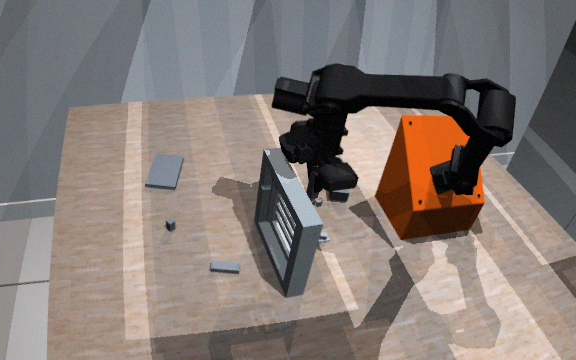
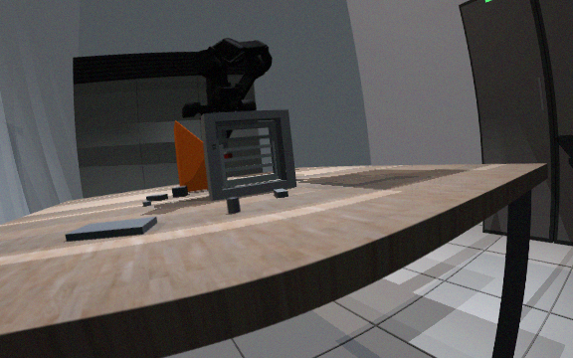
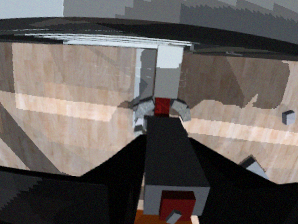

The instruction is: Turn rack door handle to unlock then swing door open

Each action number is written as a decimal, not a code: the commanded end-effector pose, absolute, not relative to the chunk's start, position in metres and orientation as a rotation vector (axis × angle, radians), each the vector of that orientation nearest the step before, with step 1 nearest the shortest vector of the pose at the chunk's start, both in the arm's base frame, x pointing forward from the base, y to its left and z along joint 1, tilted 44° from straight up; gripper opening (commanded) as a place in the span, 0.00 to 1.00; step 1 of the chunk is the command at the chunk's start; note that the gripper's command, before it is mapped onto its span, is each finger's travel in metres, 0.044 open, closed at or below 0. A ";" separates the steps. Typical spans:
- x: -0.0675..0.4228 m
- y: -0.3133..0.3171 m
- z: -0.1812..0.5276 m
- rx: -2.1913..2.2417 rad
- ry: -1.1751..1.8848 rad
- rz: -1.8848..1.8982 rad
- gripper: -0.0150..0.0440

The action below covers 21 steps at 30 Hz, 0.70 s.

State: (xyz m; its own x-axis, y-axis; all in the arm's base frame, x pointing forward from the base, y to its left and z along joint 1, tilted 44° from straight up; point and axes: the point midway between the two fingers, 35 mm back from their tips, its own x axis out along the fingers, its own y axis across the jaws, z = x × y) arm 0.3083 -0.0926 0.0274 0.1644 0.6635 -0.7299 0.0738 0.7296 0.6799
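The grey rack frame (image 1: 304,260) (image 2: 247,116) stands upright on the table. Its slatted door (image 1: 284,227) looks shut within it. The handle (image 3: 170,155), dark with red parts, stands out from the door; its far end sits between pale curved brackets. My gripper (image 1: 313,190) (image 3: 164,143) is shut on the handle, one dark finger on each side of it in the wrist view. In the top view the gripper points down close beside the frame, on the orange box's side, and hides most of the handle. In the exterior view the frame hides most of the grip.
The orange box (image 1: 435,165) (image 2: 189,164) stands behind the gripper, under the arm's base. A grey block (image 1: 339,195) (image 2: 179,191) (image 3: 255,167) lies close to the gripper. Beyond the frame lie a flat plate (image 1: 165,171) (image 2: 112,229), a small cube (image 1: 170,225) (image 2: 233,205) and a bar (image 1: 225,267) (image 2: 281,193).
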 end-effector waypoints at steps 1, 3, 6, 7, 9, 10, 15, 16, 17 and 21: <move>0.309 -0.093 0.028 0.674 1.360 0.465 0.28; 0.309 -0.093 0.028 0.701 1.370 0.444 0.28; 0.309 -0.093 0.028 0.815 1.410 0.351 0.28; 0.309 -0.093 0.028 0.855 1.423 0.317 0.28; 0.309 -0.093 0.028 0.935 1.448 0.249 0.28; 0.309 -0.093 0.028 0.975 1.460 0.214 0.28; 0.309 -0.093 0.028 1.173 1.510 0.034 0.28; 0.309 -0.093 0.028 1.212 1.519 -0.004 0.28; 0.309 -0.093 0.028 1.251 1.526 -0.041 0.28; 0.309 -0.093 0.028 1.406 1.551 -0.196 0.28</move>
State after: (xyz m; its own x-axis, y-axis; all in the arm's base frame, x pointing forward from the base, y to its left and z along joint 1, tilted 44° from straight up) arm 0.3085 -0.0922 0.0277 0.1650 0.6648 -0.7286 0.7591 0.3860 0.5241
